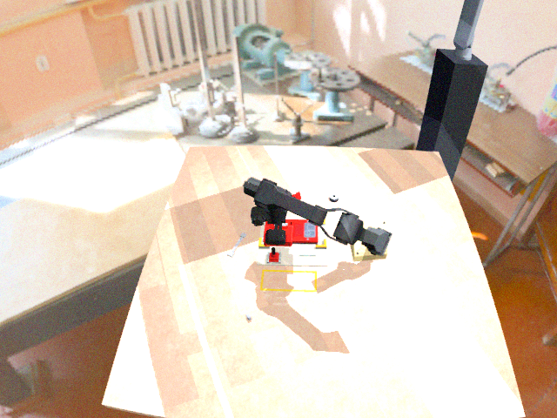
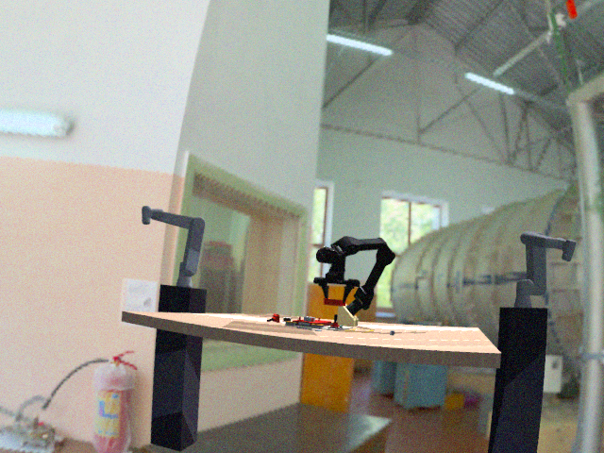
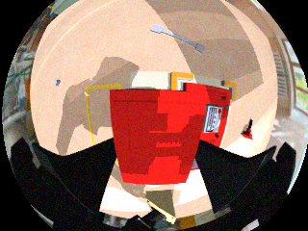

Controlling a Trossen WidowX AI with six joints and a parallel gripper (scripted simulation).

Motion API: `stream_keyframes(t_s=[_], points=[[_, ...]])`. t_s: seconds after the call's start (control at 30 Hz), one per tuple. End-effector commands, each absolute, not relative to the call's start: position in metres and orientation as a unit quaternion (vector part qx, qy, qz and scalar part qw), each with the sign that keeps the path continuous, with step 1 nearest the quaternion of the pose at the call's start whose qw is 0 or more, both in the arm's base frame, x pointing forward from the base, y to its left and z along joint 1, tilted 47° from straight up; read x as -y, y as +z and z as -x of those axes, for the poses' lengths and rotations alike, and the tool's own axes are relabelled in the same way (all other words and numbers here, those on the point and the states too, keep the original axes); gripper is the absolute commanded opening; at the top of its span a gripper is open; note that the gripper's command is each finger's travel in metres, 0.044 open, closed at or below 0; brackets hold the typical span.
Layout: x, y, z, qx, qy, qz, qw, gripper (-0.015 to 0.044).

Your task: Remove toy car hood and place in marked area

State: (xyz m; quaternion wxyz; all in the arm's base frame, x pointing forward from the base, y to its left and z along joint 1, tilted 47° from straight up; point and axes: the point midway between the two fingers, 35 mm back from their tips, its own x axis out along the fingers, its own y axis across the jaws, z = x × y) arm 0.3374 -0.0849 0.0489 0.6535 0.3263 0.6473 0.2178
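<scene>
Above the table [image 1: 382, 314] [image 2: 311, 336], the gripper [image 2: 335, 298] [image 3: 156, 142] pinches the red hood [image 2: 334, 302] [image 3: 155, 137]; only the exterior view shows the air beneath.

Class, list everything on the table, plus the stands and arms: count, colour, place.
Hood: one, red, in the pincer
Car: one, red, table
Peg block: one, red and black, beside car
Red piece: one, table
Ring: one, dark and pale, table
Spanner: one, grey, table
Bit: one, bluish, table
Marked area: one, yellow outline, table
Stands: two, black, by table
Side arms: two, grey, on stands
Arm: one, black, cream base
Pincer: one, black, shut on hood
</scene>
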Motion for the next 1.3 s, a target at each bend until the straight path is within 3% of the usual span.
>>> stream_keyframes(t_s=[0.0, 0.67, 1.27], points=[[0.069, 0.066, -0.335, -0.647, 0.218, -0.330, 0.652, 0.0000], [0.007, 0.126, -0.314, -0.646, 0.224, -0.333, 0.650, 0.0000], [0.000, 0.120, -0.315, -0.646, 0.224, -0.332, 0.650, 0.0000]])
